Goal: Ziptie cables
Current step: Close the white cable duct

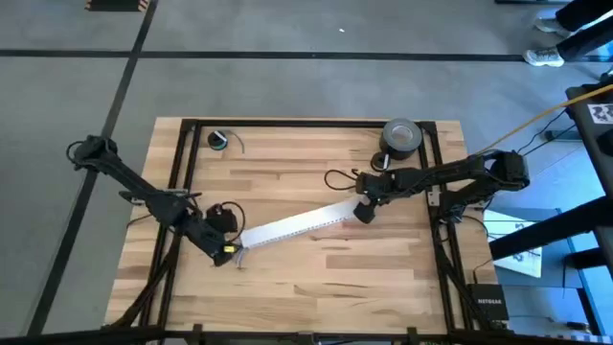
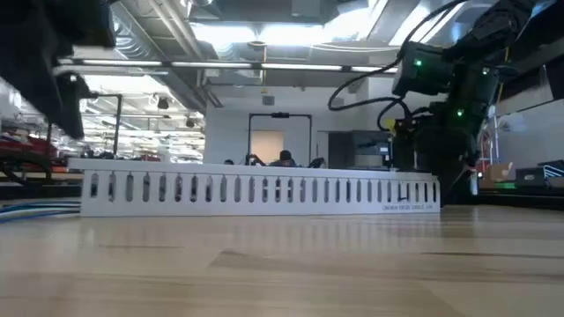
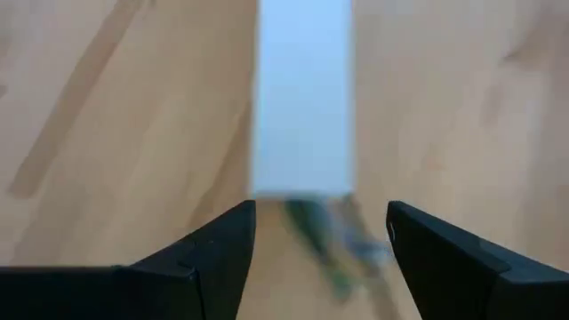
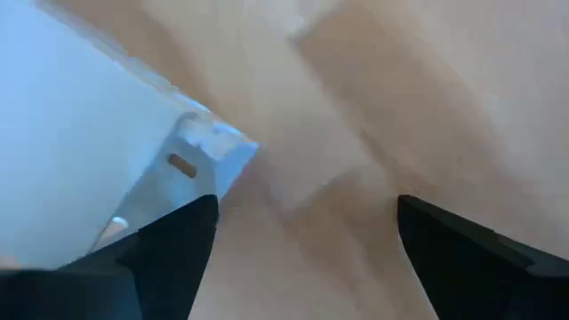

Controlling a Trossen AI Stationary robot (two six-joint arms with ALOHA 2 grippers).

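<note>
Working over a wooden table (image 1: 316, 273) framed by black rails. Lying diagonally across the middle: long white slotted strip (image 1: 292, 226), standing on edge in the low view (image 2: 260, 194), slots showing along its whole length.

Left gripper (image 1: 228, 251) hovering low at the strip's near-left end, fingers (image 3: 209, 258) spread wide, pinching nothing. Seeing through the left wrist camera: strip end (image 3: 302, 98) straight ahead, and the cables (image 3: 333, 244), thin grey-green wires, blurred, lying on the wood just off that end, between the two open fingers. Showing in the high view as a small pale tuft (image 1: 239, 259) right beside the gripper tip; touching the fingers or not, cannot tell. Showing again at the far left of the low view as a few light strands (image 2: 35, 210) resting on the tabletop.

Right gripper (image 1: 364, 213) sitting at the strip's opposite, upper-right end, fingers (image 4: 173, 249) apart, gripping nothing. Seeing through the right wrist camera: corner of the strip (image 4: 107, 133) just beside one finger, bare wood filling the gap.

Ziptie: not making it out in any view.

Resting elsewhere: grey tape roll (image 1: 401, 135) near the far-right corner, small dark ring (image 1: 219, 140) near the far-left corner, thin black cable loop (image 1: 337, 178) beside the right arm.
</note>
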